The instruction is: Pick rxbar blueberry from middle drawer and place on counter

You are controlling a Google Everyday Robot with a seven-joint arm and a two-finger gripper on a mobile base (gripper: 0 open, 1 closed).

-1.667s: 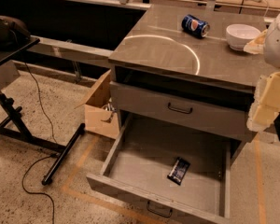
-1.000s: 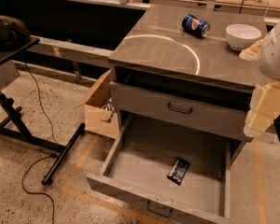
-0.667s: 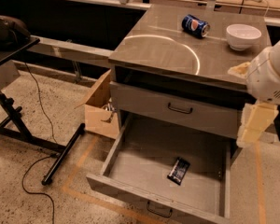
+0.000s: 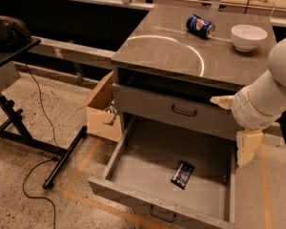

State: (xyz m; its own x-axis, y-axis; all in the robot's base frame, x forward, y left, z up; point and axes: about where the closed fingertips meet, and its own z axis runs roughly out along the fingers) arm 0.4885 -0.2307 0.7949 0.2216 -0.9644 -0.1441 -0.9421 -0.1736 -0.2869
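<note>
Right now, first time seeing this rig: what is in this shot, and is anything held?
There is one camera view, looking down on a drawer cabinet; where the camera is mounted is not known. The white shape on the right is the robot's single arm. Its gripper, the pale part hanging from the arm, sits at the right end of the closed drawer's front, just above the open middle drawer. The rxbar blueberry, a dark snack bar, lies on the drawer floor, so it is not held. The counter on top carries a Pepsi can lying on its side and a white bowl. A cardboard box stands on the floor to the left.
</note>
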